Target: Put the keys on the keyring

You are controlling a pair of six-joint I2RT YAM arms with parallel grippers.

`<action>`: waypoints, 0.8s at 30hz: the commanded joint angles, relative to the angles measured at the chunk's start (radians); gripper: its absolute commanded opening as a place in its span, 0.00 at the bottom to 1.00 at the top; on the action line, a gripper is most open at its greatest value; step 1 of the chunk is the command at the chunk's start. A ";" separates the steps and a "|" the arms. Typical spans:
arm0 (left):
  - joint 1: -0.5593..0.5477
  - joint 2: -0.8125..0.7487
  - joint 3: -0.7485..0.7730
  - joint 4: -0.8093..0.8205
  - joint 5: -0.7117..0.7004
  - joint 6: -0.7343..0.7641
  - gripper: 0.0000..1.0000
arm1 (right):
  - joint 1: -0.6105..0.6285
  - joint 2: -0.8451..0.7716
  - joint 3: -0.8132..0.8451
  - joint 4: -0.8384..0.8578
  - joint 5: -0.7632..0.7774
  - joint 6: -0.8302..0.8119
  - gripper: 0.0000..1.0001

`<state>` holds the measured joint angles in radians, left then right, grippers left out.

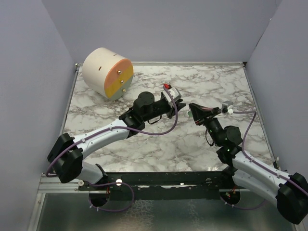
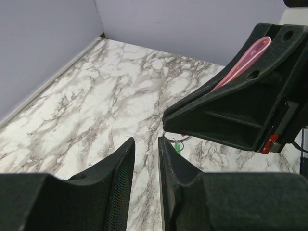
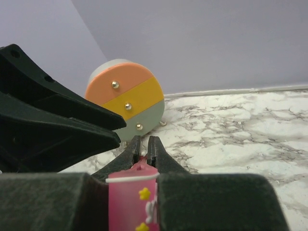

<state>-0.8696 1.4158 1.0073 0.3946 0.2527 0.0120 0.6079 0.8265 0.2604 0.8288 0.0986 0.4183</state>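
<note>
My right gripper (image 3: 143, 144) is shut on the keyring's pink strip (image 3: 132, 202), which runs back between its fingers. In the left wrist view that strip (image 2: 245, 60) lies along the right gripper, and the thin silvery ring (image 2: 182, 139) hangs under its tip high above the marble. The tiny green key (image 2: 178, 147) sits at the ring, touching it; whether it is threaded on I cannot tell. My left gripper (image 2: 147, 140) stands tip to tip with the right one, narrowly open with only tabletop in its gap. From above, the left gripper (image 1: 181, 104) and right gripper (image 1: 192, 112) meet mid-table.
A cream cylinder (image 1: 107, 72) with an orange, yellow and grey-green face and small brass studs lies at the back left; it also fills the right wrist view's middle distance (image 3: 126, 101). Lilac walls close in the marble table (image 1: 159, 149) on three sides.
</note>
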 commanded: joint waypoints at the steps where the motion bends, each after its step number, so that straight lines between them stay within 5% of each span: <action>1: 0.004 -0.081 -0.004 0.061 -0.084 -0.001 0.28 | 0.001 0.013 -0.018 0.153 0.054 0.024 0.01; 11: 0.001 -0.165 -0.196 0.280 -0.025 -0.018 0.32 | 0.000 0.066 -0.098 0.446 0.067 0.043 0.01; 24: -0.025 -0.085 -0.241 0.402 0.045 -0.027 0.35 | 0.000 0.127 -0.035 0.512 -0.020 0.091 0.01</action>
<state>-0.8810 1.3067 0.7830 0.6979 0.2504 0.0036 0.6079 0.9474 0.1837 1.2873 0.1211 0.4938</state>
